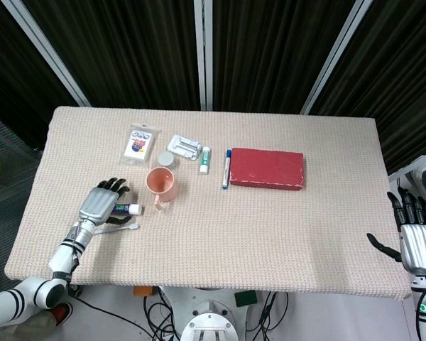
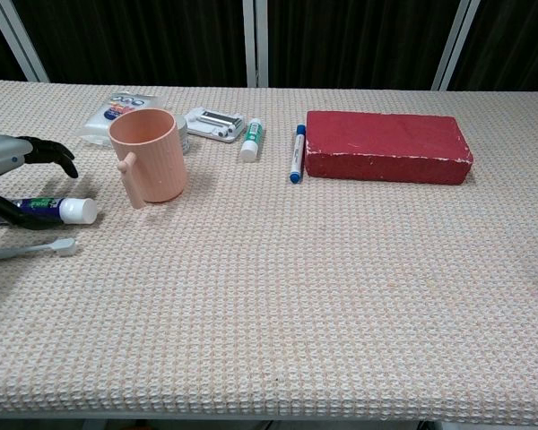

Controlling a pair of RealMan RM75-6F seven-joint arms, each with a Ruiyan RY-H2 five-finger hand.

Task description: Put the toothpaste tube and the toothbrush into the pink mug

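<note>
**Left hand over toothpaste tube, mug empty-side up, right hand idle**

Beige woven-textured surface (image 1: 270, 213) carries all items. Largest object on it: a flat dark-red rectangular block (image 1: 267, 168), right of centre, lying flat.

Left hand (image 1: 101, 204), silver back with black fingers, sits palm-down over the near-left part of the surface. Chest view shows its fingers (image 2: 49, 152) arched above the tube and the thumb down beside the tube's body. Whether it has actually closed on the tube cannot be told; the tube lies flat on the surface.

Right hand (image 1: 416, 238) hangs off the right edge of the surface, fingers spread and extended, holding nothing.

Pink plastic mug (image 2: 149, 154) stands upright, handle toward the camera in the chest view, just right of the left hand and apart from it.

White packet with a dark printed label (image 1: 141, 143) lies behind the mug; a small white blister tray (image 1: 184, 147) is just right of it.

Dark purple toothpaste tube with green print and white cap (image 2: 56, 210) lies on its side, cap pointing toward the mug, body partly under the left hand.

White toothbrush (image 2: 31, 250) lies flat just in front of the tube, roughly parallel to it.

Blue-capped marker pen (image 2: 297, 152) lies beside the block's left end. Small white stick with green label (image 2: 250, 141) lies left of the pen.
</note>
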